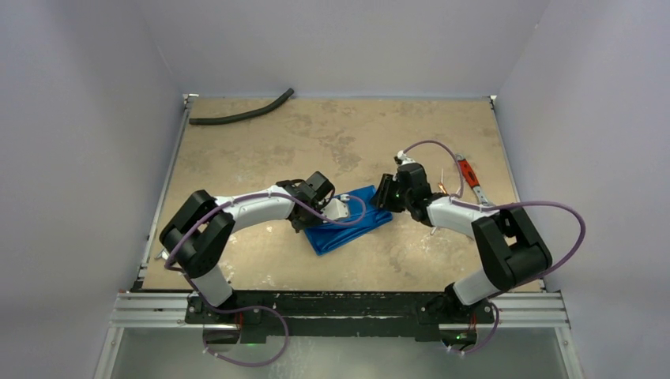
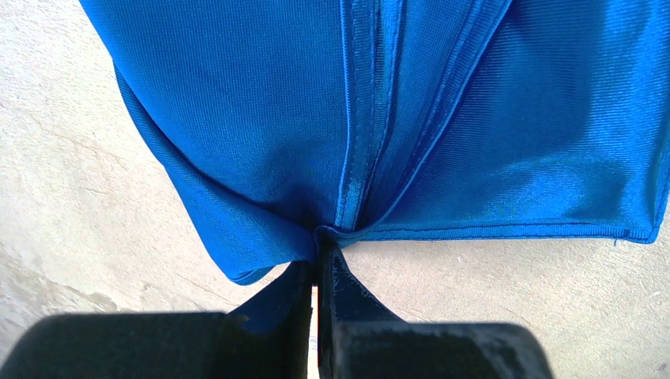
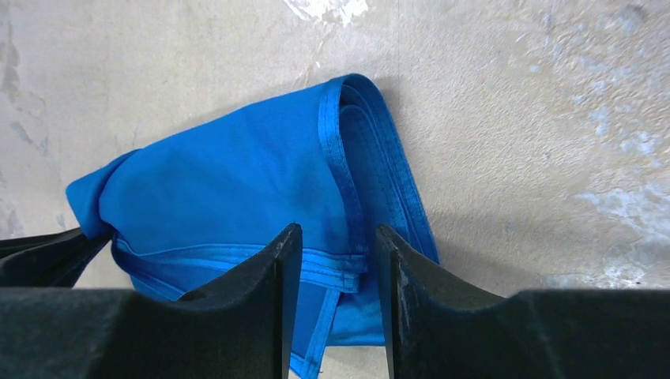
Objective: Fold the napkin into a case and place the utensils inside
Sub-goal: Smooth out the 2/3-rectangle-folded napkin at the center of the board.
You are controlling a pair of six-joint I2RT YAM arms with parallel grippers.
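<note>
Centrally on the counter (image 1: 261, 134), the napkin (image 1: 355, 229) is lying folded, partly hidden by arms overhead. The left hand (image 2: 318, 249) is pinching its hem; the right hand (image 3: 338, 237) is standing parted over its edge.

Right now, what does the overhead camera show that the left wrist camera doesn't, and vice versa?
Only overhead: the right arm, the hose at the far left, and the wrench on the right. Only left wrist: a close-up of the left hand pinched shut on the hem of the napkin, with cloth puckering around it. Both: the blue napkin lying on the tan table.
</note>
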